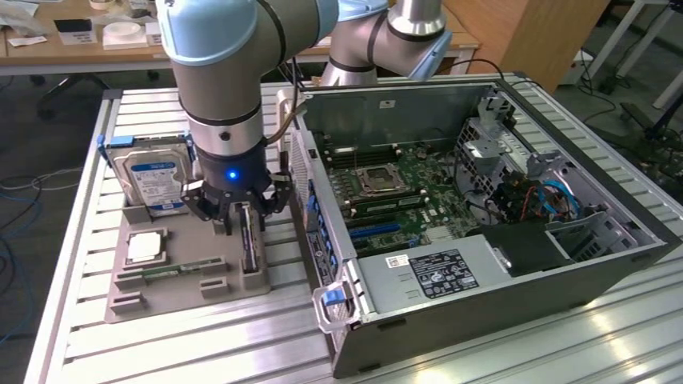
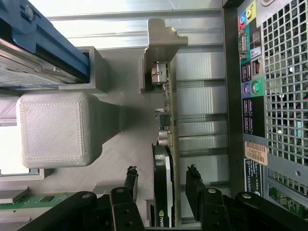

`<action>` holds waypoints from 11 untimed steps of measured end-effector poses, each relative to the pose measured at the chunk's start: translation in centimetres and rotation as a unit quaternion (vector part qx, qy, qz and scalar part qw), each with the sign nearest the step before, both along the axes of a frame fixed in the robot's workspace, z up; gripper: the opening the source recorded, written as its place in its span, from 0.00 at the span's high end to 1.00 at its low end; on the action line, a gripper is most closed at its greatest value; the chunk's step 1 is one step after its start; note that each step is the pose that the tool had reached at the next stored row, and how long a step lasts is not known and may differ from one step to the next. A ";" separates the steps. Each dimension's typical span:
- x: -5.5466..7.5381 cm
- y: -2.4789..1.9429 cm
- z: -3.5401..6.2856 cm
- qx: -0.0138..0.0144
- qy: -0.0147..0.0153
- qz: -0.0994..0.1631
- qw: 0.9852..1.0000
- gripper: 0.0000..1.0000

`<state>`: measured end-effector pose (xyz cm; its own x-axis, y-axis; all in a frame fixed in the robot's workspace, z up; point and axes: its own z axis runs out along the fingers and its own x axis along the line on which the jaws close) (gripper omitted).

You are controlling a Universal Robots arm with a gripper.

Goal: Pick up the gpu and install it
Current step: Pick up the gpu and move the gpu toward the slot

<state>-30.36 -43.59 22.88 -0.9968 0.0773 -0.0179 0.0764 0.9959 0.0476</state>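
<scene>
The gpu [image 1: 249, 242] is a thin dark card standing on edge in a slot of the grey holder tray [image 1: 181, 298], beside the computer case. In the wrist view its edge [image 2: 169, 139] runs away from the camera to the pale metal bracket [image 2: 161, 43] at its far end. My gripper [image 1: 243, 216] hangs straight over the card, open. Its two black fingers [image 2: 131, 179] straddle the card, one on each side, with a small gap to the card on both sides. Nothing is held.
The open computer case [image 1: 481, 224] lies just to the exterior view's right of the tray, its rear port panel [image 2: 255, 96] close to the card. On the tray stand a blue-labelled hard drive [image 1: 156, 181], a CPU [image 1: 144, 246] and a green memory stick [image 1: 176, 270].
</scene>
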 end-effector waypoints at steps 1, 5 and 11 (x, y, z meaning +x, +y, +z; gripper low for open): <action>0.0 0.00 0.00 0.000 0.000 0.000 1.000 0.47; 0.1 0.00 0.00 0.000 0.000 0.000 1.000 0.47; 0.2 0.00 0.00 0.000 0.000 0.000 1.000 0.47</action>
<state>-30.19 -43.59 22.88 -0.9968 0.0774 -0.0175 0.0764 0.9959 0.0475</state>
